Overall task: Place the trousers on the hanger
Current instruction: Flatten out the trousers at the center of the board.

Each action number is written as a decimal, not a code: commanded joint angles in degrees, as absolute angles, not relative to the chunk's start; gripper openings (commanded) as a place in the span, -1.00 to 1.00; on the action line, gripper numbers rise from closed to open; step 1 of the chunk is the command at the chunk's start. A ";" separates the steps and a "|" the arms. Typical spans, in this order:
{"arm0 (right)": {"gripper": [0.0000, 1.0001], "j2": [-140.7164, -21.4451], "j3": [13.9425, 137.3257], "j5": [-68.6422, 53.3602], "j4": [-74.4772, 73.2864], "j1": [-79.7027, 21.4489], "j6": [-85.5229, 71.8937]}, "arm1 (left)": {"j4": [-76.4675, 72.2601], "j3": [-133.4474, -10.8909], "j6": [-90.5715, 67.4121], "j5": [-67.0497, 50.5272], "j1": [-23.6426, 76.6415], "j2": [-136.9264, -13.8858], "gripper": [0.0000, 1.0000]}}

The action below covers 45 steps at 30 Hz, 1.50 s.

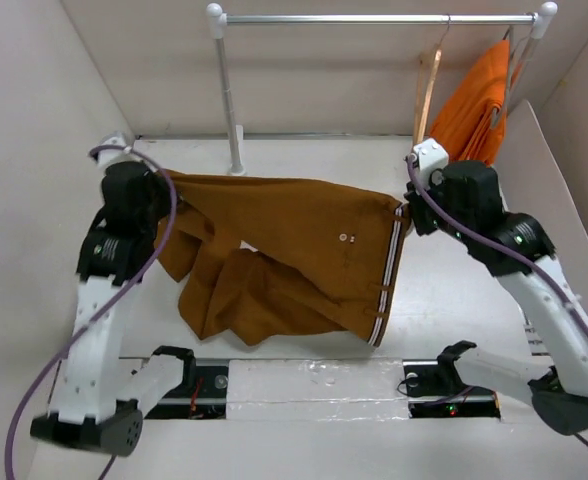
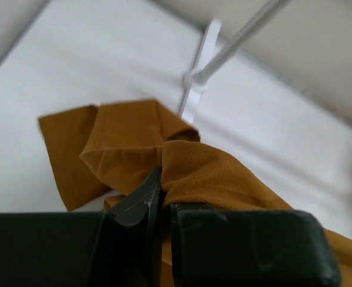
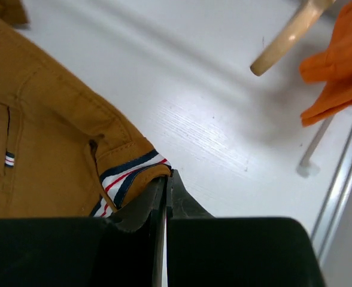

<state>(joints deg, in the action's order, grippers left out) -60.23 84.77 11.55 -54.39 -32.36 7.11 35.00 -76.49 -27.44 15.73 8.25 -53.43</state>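
Note:
The rust-brown trousers [image 1: 294,250] hang stretched between my two grippers above the table, the legs drooping in folds at the lower left. My left gripper [image 1: 164,192] is shut on a bunched fold of the leg cloth [image 2: 200,167], with its jaws closed on the fabric. My right gripper [image 1: 407,207] is shut on the corner of the striped waistband [image 3: 128,176]. The pale wooden hanger [image 1: 429,85] hangs by its hook from the rail, just behind my right gripper. Its lower end shows in the right wrist view [image 3: 287,39].
The white-and-silver clothes rail [image 1: 374,18] spans the back, with its left post [image 1: 231,100] behind the trousers. A bright orange garment [image 1: 474,105] hangs at the rail's right end, beside the hanger. Walls enclose the left, back and right.

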 commanded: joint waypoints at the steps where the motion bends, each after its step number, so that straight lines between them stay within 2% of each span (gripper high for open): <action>1: -1.00 -58.71 79.81 1.07 -42.94 -18.84 11.60 | 32.17 -75.58 -25.75 17.59 6.60 -58.35 -1.00; 2: -1.00 -60.36 79.89 -4.25 -40.80 -14.81 11.43 | 31.38 -77.85 -26.10 17.49 6.59 -59.06 -1.00; 4: -1.00 -62.74 84.09 -9.91 -36.84 -14.15 10.11 | 29.63 -81.46 -26.28 18.80 6.59 -60.55 -1.00; 6: -1.00 -67.20 89.79 -10.19 -34.90 -16.77 9.14 | 29.17 -91.10 -25.75 19.94 6.59 -65.18 -1.00; 7: -1.00 -68.98 97.39 -10.02 -34.46 -17.66 9.05 | 30.40 -95.49 -25.93 20.21 6.59 -67.65 -1.00; 8: -1.00 -70.73 101.65 -9.58 -34.45 -18.62 9.05 | 33.72 -105.19 -26.28 20.21 6.59 -70.02 -1.00; 11: -1.00 -76.45 118.52 -7.74 -35.85 -20.92 10.01 | 37.25 -120.00 -27.07 19.25 6.59 -75.84 -1.00; 14: -1.00 -75.69 124.62 -10.53 -35.51 -22.15 11.68 | 37.97 -123.92 -28.47 20.64 6.59 -74.80 -1.00; 16: -1.00 -68.76 120.06 -14.24 -34.19 -23.99 12.83 | 37.01 -120.85 -29.62 21.62 6.59 -69.87 -1.00; 19: -1.00 -59.27 99.99 -23.33 -35.50 -25.22 11.69 | 33.77 -104.72 -30.67 26.70 6.59 -58.39 -1.00; 20: -1.00 -52.89 93.84 -25.55 -36.73 -26.62 11.34 | 33.92 -96.41 -31.54 31.16 6.59 -55.58 -1.00; 21: -1.00 -50.04 82.47 -27.06 -41.00 -27.50 11.08 | 34.88 -92.76 -32.42 33.29 6.59 -50.41 -1.00; 22: -1.00 -47.83 77.74 -28.46 -44.09 -28.29 11.07 | 38.46 -89.68 -33.56 35.75 7.55 -48.10 -1.00; 24: -1.00 -43.52 68.09 -27.86 -52.94 -30.58 10.64 | 41.47 -80.01 -37.87 39.72 8.17 -41.97 -0.83; 25: -1.00 -42.98 66.03 -26.82 -55.78 -31.19 10.29 | 42.70 -77.02 -38.58 39.90 8.17 -39.84 -0.40; 26: -1.00 -43.07 64.79 -25.41 -59.38 -31.81 10.46 | 43.15 -72.21 -39.11 40.34 8.17 -37.73 -0.14; 27: -1.00 -43.94 63.99 -24.18 -65.68 -32.86 10.55 | 43.68 -70.77 -39.89 40.43 8.17 -33.70 0.37; 29: -1.00 -44.47 63.11 -20.58 -70.29 -33.40 10.64 | 42.63 -70.22 -38.42 41.13 8.17 -30.51 0.58; 30: -0.80 -44.47 63.19 -19.00 -73.10 -34.18 10.29 | 41.41 -70.75 -35.71 40.96 8.17 -28.41 0.63; 31: -0.52 -44.30 63.28 -17.07 -73.39 -34.19 9.67 | 38.53 -71.27 -34.12 40.61 8.17 -28.04 0.60; 32: 0.11 -44.21 63.37 -16.09 -73.48 -34.71 9.23 | 37.80 -73.02 -32.80 39.04 8.70 -28.30 0.54; 33: 0.36 -44.99 63.46 -15.48 -72.87 -34.72 9.23 | 37.36 -73.91 -31.22 37.89 8.70 -29.87 0.52; 35: 0.59 -47.01 61.89 -17.39 -68.85 -34.72 9.40 | 35.61 -72.96 -30.42 34.04 8.70 -31.72 0.44; 37: 0.64 -48.67 61.61 -17.84 -66.02 -34.72 9.23 | 33.94 -72.43 -30.24 33.58 8.70 -31.64 0.35; 39: 0.61 -49.66 60.04 -15.04 -59.99 -34.72 7.92 | 30.61 -70.32 -27.61 29.11 8.70 -32.60 0.30; 40: 0.52 -49.57 58.20 -10.94 -56.37 -33.85 6.61 | 29.02 -69.70 -26.38 26.66 8.70 -34.09 0.30; 41: 0.03 -49.74 56.18 -10.20 -52.34 -31.75 4.94 | 28.57 -67.61 -25.50 21.67 8.70 -35.49 0.30; 42: -0.35 -50.27 52.25 -10.46 -44.81 -30.51 4.23 | 27.96 -65.76 -25.31 19.27 8.70 -39.16 0.32; 43: -0.62 -51.14 50.21 -10.72 -40.47 -29.37 3.44 | 26.99 -64.09 -25.66 16.72 8.70 -41.46 0.33; 44: -0.78 -53.41 48.36 -10.20 -36.17 -27.62 2.82 | 25.94 -60.85 -25.93 12.09 8.70 -43.57 0.35; 45: -0.78 -54.66 44.86 -10.54 -27.60 -26.90 1.77 | 24.36 -59.08 -25.93 10.21 8.70 -48.73 0.41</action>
